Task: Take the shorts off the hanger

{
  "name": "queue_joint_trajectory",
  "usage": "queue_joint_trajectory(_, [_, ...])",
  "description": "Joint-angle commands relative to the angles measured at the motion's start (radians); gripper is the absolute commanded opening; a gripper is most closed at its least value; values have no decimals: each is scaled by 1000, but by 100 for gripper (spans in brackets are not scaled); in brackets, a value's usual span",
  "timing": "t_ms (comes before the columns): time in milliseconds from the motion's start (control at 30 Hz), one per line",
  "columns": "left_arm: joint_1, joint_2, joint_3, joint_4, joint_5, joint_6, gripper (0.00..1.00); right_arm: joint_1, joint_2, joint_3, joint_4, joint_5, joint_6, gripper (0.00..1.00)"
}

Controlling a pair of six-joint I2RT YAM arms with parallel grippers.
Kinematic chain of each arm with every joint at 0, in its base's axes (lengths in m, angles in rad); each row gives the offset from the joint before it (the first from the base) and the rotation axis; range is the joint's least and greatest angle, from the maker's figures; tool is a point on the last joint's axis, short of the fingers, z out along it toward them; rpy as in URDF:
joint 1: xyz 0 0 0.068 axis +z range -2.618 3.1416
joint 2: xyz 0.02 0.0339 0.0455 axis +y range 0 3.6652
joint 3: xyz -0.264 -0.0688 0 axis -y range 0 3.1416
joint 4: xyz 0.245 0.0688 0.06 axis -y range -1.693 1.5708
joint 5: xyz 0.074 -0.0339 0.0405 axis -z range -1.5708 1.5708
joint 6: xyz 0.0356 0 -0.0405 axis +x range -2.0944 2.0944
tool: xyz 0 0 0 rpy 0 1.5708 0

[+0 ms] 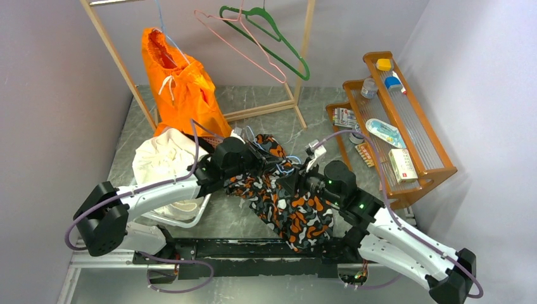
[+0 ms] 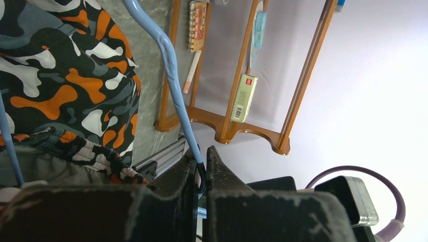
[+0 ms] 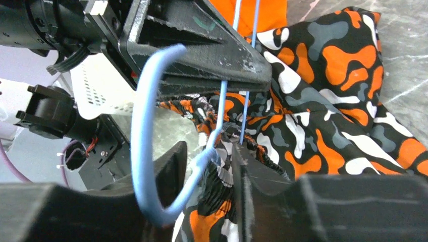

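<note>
Shorts point(image 1: 180, 82) are off the rack point(image 1: 121, 62), right below both hands and within their reach, so the removal looks under way. The left hand point(image 2: 203, 161) is pressed together on a blue hanger point(image 2: 171, 75). The right hand point(image 3: 207, 157), spread, straddles its neck. Beneath them the camo garment point(image 1: 294, 212) drapes onto the worktop point(image 1: 253, 107).

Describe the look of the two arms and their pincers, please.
The left arm and right arm have white shells with black joints and bases. A thin purple cable loops along each. Small green lights glow on the right arm's joints. The left pincer and right pincer have black, matte fingers with scuffed edges.
</note>
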Motion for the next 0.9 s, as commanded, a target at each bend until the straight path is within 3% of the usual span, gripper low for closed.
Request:
queue_joint_trajectory(0, [-5,-9,33,44,-8,-37,7,2,-70,-10,-110,44,65,48])
queue_joint_trajectory(133, [-4,-41,41,5,-63,-42,7,2,-133,3,-274,103,155,64])
queue_joint_trajectory(300, [3,-63,45,-20,-109,-52,7,2,-181,5,-399,31,246,68])
queue_joint_trajectory(433, [16,-70,67,-27,-110,-15,7,2,-225,-8,-457,-22,313,44])
queue_joint_trajectory(500, [27,-71,83,-24,-96,10,7,2,-268,-26,-473,-9,337,15])
queue_joint_trajectory(567, [40,-70,113,-12,-77,53,7,3,-310,-39,-499,33,372,1])
queue_joint_trajectory(700, [51,-79,208,-101,-82,151,7,2,-365,-39,-556,145,478,0])
queue_joint_trajectory(867, [86,-138,199,-90,-100,166,7,3,-359,-15,-633,345,583,0])
